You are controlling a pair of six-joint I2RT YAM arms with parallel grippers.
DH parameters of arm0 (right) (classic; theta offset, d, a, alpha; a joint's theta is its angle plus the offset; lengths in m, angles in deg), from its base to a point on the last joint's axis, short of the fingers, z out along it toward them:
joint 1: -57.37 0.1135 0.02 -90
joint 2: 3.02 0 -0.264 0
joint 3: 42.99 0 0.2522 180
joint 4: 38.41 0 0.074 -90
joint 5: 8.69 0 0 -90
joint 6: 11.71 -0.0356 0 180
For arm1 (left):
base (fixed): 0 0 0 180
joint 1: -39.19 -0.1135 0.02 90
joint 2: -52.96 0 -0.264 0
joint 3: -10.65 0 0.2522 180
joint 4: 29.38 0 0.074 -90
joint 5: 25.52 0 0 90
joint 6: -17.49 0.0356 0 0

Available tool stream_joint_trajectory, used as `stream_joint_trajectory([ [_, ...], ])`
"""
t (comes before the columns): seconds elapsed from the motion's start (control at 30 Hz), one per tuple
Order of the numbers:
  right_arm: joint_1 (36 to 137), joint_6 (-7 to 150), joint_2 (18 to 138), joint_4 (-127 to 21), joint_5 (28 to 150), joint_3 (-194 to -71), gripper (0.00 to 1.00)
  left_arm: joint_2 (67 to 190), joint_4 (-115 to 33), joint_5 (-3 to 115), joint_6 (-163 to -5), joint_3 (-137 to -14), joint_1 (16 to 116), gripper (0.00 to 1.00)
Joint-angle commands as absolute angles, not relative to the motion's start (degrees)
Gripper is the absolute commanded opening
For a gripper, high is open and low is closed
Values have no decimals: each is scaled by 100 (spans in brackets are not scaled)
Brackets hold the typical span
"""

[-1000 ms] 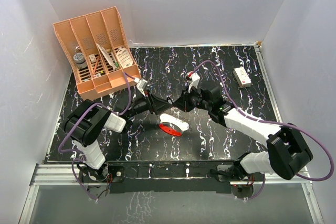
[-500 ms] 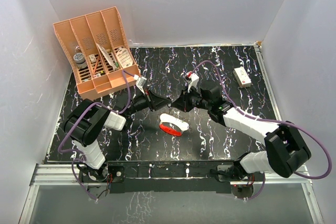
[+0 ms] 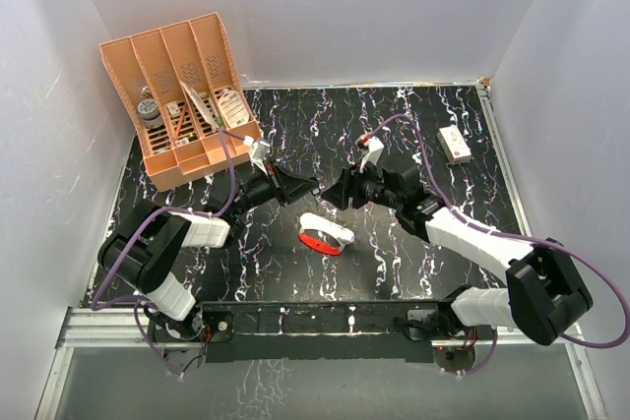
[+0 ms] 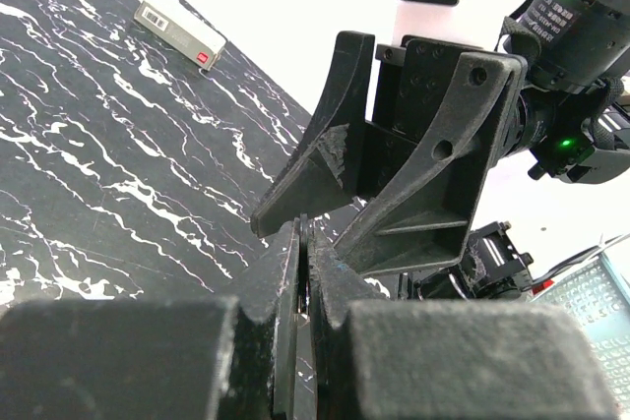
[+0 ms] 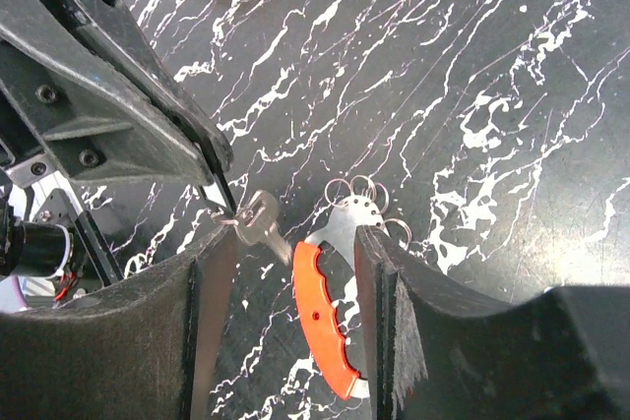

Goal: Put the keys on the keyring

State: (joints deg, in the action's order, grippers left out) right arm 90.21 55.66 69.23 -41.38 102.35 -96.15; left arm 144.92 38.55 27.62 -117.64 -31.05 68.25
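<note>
Handover just happened: a second ago the right gripper (image 5: 290, 243) was clamped and the left gripper (image 5: 219, 184) stood open. Now it's reversed. Left is pinched shut on the key (image 5: 254, 220), holding it by one end at the fingertips so the rest of the key sticks out free. Right has let go, jaws apart with nothing between them, the key hanging in the gap but touching neither finger as far as I can tell. In the left wrist view its own fingers are pressed together with only a thin sliver between, and the right gripper's spread fingers sit just in front. The keyring (image 5: 330, 327) is lying flat on the worktop (image 3: 443, 105), just below where the two grippers meet, red side toward the near edge and its small wire loops at the far end. It's unheld and clear of the key. So the key is in hand but not threaded. I'd guess the freed right gripper takes the key back next. Risk: a thin tip pinch, so the key could pivot.
</note>
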Motion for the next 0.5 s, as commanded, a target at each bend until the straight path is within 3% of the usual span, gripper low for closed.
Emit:
stream_joint_trajectory([
  [0.0, 8996, 5465, 6718, -3767, 10209, -9468, 49, 14250, 3869, 2889, -11579, -2981, 6835, 0],
  [0.47, 9005, 5660, 6714, -3672, 10587, -9300, 46, 14309, 3549, 3051, -11709, -3019, 6836, 0],
])
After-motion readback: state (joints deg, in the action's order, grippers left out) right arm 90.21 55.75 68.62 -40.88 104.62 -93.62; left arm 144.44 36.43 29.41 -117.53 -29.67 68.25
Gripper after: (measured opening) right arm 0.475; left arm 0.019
